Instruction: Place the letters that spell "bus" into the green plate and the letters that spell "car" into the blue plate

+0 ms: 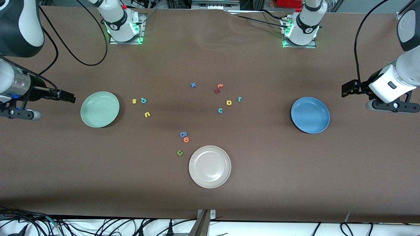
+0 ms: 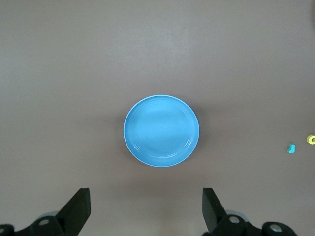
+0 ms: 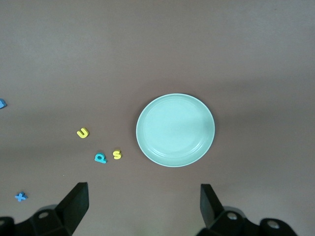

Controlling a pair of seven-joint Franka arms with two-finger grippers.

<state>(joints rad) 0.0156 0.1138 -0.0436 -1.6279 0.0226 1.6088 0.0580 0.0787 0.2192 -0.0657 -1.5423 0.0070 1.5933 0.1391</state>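
My left gripper (image 2: 146,209) hovers open beside the empty blue plate (image 1: 310,114), my right gripper (image 3: 143,209) open beside the empty green plate (image 1: 100,109), all six task letters lying on the surface (image 1: 262,170) between the plates.

Three plates well apart: one (image 1: 100,109) toward the right arm's end beside s (image 1: 134,101), b (image 1: 143,100), u (image 1: 147,114); one (image 1: 310,114) toward the left arm's end near c (image 1: 220,110), a (image 1: 229,102), r (image 1: 239,99); a third (image 1: 210,166) nearest the front camera
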